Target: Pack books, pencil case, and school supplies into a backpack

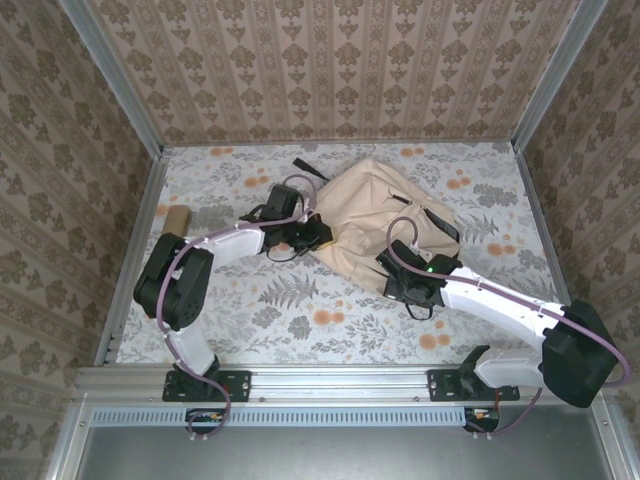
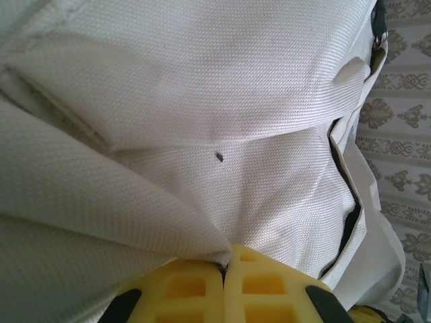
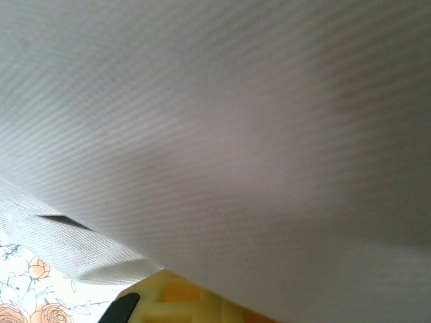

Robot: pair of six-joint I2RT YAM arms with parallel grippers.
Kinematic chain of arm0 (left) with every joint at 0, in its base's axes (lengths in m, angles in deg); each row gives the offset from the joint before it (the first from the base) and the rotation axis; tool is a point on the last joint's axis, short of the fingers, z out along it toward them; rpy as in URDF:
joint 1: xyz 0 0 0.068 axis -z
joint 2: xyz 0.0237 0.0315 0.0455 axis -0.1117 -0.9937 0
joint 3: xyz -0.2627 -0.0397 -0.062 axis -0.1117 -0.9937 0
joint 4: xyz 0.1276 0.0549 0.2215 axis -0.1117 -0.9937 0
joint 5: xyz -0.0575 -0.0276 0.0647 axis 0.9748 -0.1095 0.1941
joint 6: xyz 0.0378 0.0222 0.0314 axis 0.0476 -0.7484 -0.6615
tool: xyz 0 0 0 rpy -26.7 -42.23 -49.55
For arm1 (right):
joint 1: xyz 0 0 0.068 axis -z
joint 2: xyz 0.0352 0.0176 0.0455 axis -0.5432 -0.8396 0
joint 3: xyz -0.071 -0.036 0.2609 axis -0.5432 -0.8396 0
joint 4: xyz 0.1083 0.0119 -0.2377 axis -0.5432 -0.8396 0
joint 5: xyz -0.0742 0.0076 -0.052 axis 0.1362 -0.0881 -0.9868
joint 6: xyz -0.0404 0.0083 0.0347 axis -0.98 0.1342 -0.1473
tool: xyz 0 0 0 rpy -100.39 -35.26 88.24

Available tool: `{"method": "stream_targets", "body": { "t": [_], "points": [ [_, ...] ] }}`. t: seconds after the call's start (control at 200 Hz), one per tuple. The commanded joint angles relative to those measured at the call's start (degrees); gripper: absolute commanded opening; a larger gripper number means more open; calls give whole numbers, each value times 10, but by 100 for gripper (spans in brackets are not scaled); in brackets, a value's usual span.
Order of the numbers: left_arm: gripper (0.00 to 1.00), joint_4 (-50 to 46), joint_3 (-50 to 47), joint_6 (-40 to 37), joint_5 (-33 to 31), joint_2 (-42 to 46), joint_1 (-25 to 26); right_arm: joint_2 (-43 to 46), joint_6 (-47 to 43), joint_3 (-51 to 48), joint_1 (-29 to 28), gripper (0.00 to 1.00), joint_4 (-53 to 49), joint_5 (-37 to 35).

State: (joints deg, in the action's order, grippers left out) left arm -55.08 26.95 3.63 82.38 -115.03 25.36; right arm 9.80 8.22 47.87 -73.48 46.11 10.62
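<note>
The backpack (image 1: 385, 225) lies flat on the far middle of the table (image 1: 300, 320), turned diamond-wise, with one corner toward the back wall and one toward the arms. Its rumpled outline is about as wide as it is long, so its long axis cannot be told from the top view. A black strap (image 1: 300, 165) trails off its far-left side, and a black zip (image 1: 440, 220) runs along its right-hand side. The cloth is a beige-cream canvas with a fine, even weave, lying in soft, thick folds. In the left wrist view the zip (image 2: 350, 208) gapes as a dark, crooked line down the right, with a small metal pull (image 2: 380, 37) at the top.

The left gripper (image 1: 312, 238) sits at the pack's left edge. Its yellow, ribbed fingers (image 2: 182, 289) are pressed together, nipping the tip of a fabric fold (image 2: 219, 256) between them. The right gripper (image 1: 403, 270) is at the near edge. In its wrist view, canvas drapes over one yellow finger (image 3: 172, 296), and I cannot tell whether the claw is apart or together.

The pencil case (image 1: 177, 218), a small tan pouch, lies well apart at the table's left edge. The table is covered by a pale cloth printed with orange roses and grey ferns.
</note>
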Motion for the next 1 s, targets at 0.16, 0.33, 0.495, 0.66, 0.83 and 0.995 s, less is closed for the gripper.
{"method": "stream_targets", "body": {
  "t": [0.16,0.33,0.495,0.66,0.83,0.995],
  "points": [
    [0,-36,42,-49,-55,-7,-52,4,-85,43,2,0,-63,-16],
    [0,-53,82,-80,-67,-12,-103,-50,-157,86,-6,0,46,176],
    [13,-63,87,-91,-82,-4,-118,-121,-161,149,-40,0,128,240],
    [48,-57,17,-70,-100,53,-118,-177,-145,203,-56,0,165,248],
    [61,-9,-98,-13,-103,146,-103,-211,-129,222,-59,0,185,262],
    [62,83,-184,78,-74,183,-60,-211,-129,215,-58,0,185,271]
  ]
}}
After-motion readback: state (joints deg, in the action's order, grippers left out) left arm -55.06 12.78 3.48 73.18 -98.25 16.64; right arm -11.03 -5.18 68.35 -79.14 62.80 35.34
